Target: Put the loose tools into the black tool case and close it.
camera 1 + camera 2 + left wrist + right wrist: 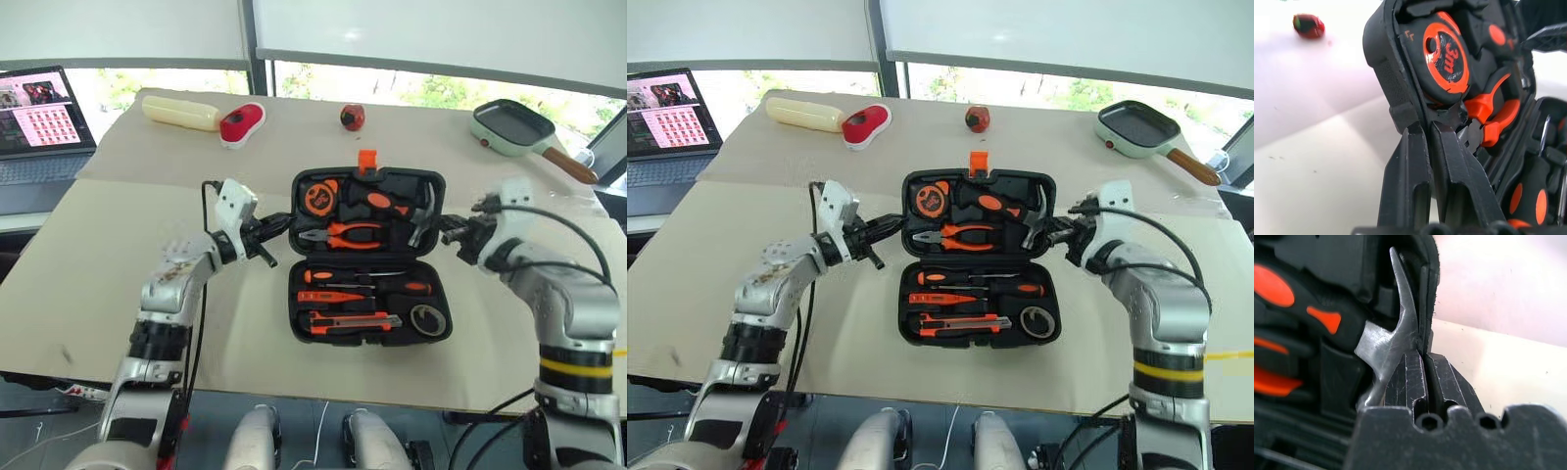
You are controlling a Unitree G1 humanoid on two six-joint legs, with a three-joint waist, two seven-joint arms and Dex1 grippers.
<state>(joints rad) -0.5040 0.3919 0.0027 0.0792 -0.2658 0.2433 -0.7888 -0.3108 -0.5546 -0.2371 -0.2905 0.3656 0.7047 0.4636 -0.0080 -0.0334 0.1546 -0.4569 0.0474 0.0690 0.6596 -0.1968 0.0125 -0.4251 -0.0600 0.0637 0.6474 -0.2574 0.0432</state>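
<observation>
Tools seated in their slots, the black tool case (369,257) lies open mid-table (118,294); the left hand (277,225) and right hand (449,233) each pinch a lid edge, apparently to fold it shut.

Matt black plastic case (367,257); glossy orange-and-black tape measure (1445,55); scuffed bare-metal hammer head (1388,350); matt beige tabletop (118,294); scratched black plastic fingers (1408,382).
</observation>
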